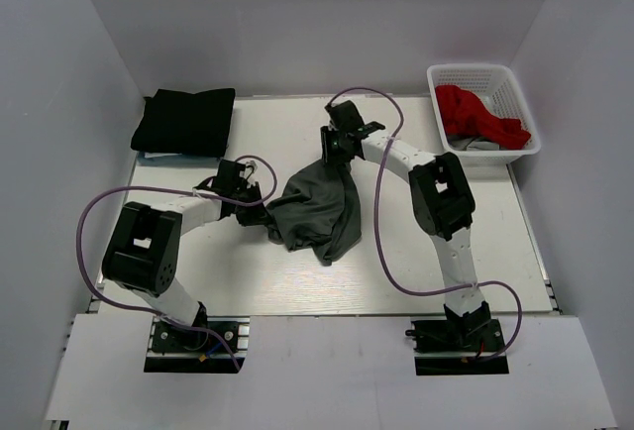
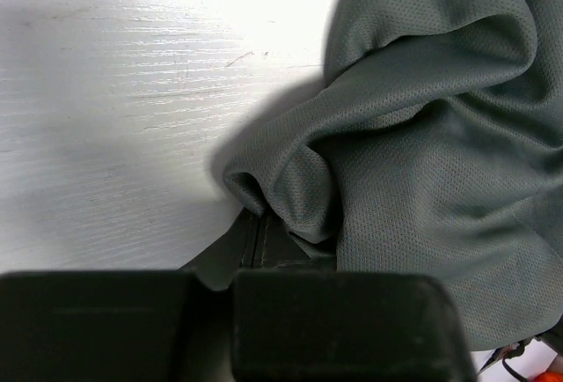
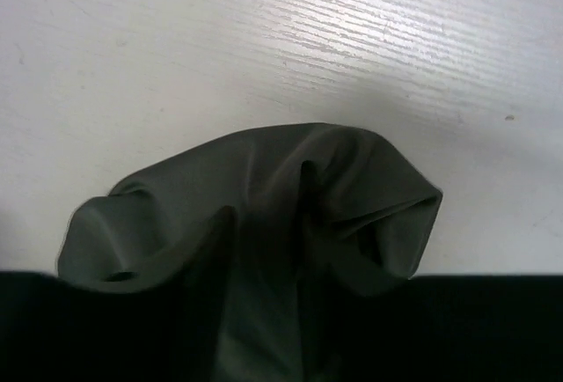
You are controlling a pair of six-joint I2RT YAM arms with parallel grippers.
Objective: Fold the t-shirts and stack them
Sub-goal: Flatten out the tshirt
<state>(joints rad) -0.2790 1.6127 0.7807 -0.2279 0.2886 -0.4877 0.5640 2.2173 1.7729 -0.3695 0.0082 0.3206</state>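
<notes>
A dark grey t-shirt (image 1: 319, 209) lies bunched between my two grippers on the middle of the table. My left gripper (image 1: 260, 210) is shut on its left edge; the left wrist view shows the cloth (image 2: 422, 153) pinched at the fingers (image 2: 264, 241). My right gripper (image 1: 333, 150) is closing on its upper corner, and the cloth (image 3: 264, 197) bulges out of the jaws in the right wrist view. A black t-shirt (image 1: 185, 120) lies folded at the far left. A red t-shirt (image 1: 479, 115) lies crumpled in the basket.
The white mesh basket (image 1: 515, 88) stands at the far right corner, with some grey cloth (image 1: 474, 143) under the red shirt. White walls close the table on three sides. Purple cables loop by both arms.
</notes>
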